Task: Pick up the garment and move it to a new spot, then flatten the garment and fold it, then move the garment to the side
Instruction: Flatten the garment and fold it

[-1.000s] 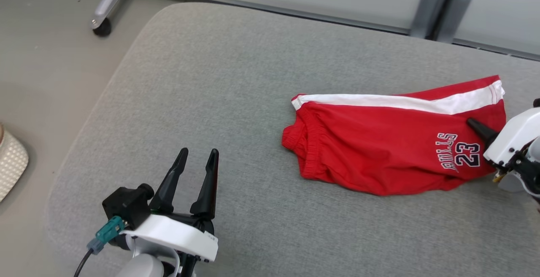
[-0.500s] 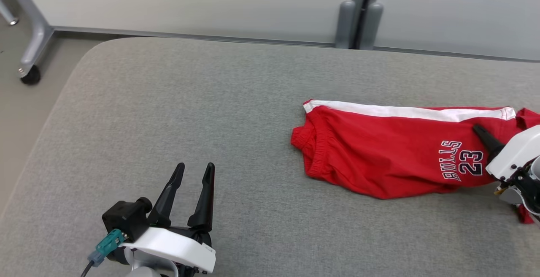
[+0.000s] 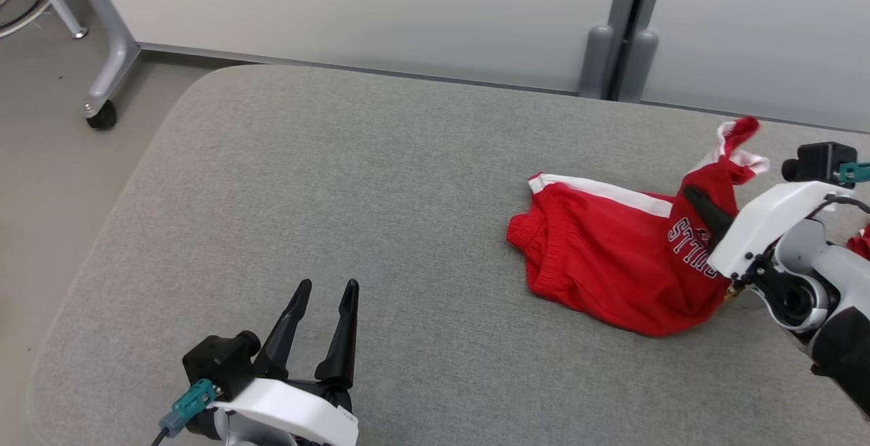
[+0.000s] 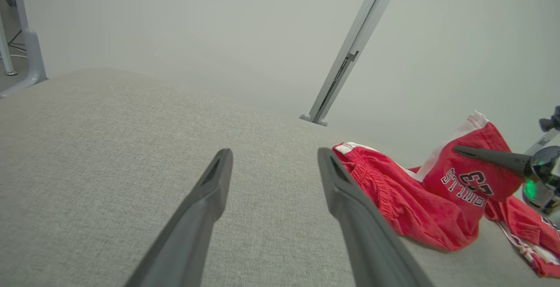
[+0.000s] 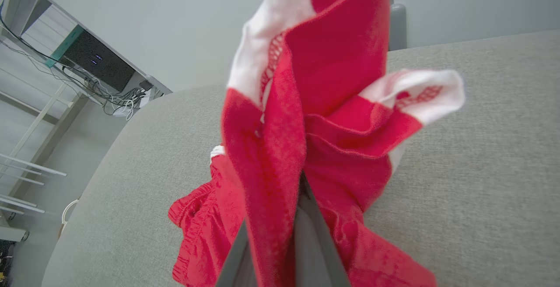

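Lifting the shorts (image 3: 598,269) by a leg end, right hand (image 3: 700,204) pinches red cloth, raised now where it lay flat a second ago; waistband rests on the cushion (image 3: 340,194); left hand (image 3: 329,287) spread, idle. Probably starting the move.

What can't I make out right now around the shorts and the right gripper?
- Right gripper: one finger under the red shorts in head view; both tips buried in folds, right wrist view.
- Other red garment: head view, hidden behind the right arm; left wrist view, cut off by the bottom right corner.
- Layers pinched: right wrist view, folds too close, blurred.
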Controlling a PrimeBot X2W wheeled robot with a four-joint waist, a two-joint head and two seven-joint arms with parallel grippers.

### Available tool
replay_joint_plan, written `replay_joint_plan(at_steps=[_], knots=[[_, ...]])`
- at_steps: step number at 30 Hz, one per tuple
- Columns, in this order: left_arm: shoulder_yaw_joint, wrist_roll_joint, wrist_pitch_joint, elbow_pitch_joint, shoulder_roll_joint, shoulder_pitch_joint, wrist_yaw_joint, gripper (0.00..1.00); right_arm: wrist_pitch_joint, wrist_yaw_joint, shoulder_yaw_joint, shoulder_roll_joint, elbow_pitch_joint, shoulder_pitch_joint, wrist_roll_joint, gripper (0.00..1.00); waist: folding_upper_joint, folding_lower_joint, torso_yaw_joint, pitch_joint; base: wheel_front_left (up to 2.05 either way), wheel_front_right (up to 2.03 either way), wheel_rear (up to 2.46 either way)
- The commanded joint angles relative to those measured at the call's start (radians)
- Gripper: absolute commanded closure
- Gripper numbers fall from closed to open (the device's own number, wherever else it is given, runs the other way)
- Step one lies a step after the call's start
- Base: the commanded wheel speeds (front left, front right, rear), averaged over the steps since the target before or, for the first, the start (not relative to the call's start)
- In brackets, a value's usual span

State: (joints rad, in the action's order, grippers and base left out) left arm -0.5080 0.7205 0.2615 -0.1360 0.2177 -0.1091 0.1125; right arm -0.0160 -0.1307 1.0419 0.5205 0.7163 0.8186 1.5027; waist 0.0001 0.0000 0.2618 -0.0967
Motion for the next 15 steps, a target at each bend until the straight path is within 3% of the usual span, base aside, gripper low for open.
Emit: replay_joint_plan(at_steps=[1,8,13,15], knots=[[0.0,0.0,0.002,-0.003,0.004,0.006,-0.002,0.0,0.007,-0.001,0.002,-0.009,0.007,0.013,-0.004,1.0,-0.0001,0.0,0.026,0.005,0.0,0.0,0.0],[-0.012,-0.003,-0.006,-0.013,0.003,0.011,-0.002,0.0,0.061,-0.001,0.043,-0.102,0.11,0.047,-0.016,1.0,-0.0001,0.0,0.112,0.007,0.0,0.0,0.0],[-0.017,-0.004,-0.007,-0.016,0.002,0.016,0.0,0.0,0.075,-0.001,0.07,-0.159,0.165,0.049,-0.028,1.0,-0.0001,0.0,0.13,0.01,0.0,0.0,0.0],[-0.019,-0.003,-0.009,-0.018,0.001,0.016,0.001,0.0,0.076,-0.001,0.078,-0.185,0.183,0.051,-0.029,0.65,-0.0001,0.0,0.13,0.011,0.0,0.0,0.0]])
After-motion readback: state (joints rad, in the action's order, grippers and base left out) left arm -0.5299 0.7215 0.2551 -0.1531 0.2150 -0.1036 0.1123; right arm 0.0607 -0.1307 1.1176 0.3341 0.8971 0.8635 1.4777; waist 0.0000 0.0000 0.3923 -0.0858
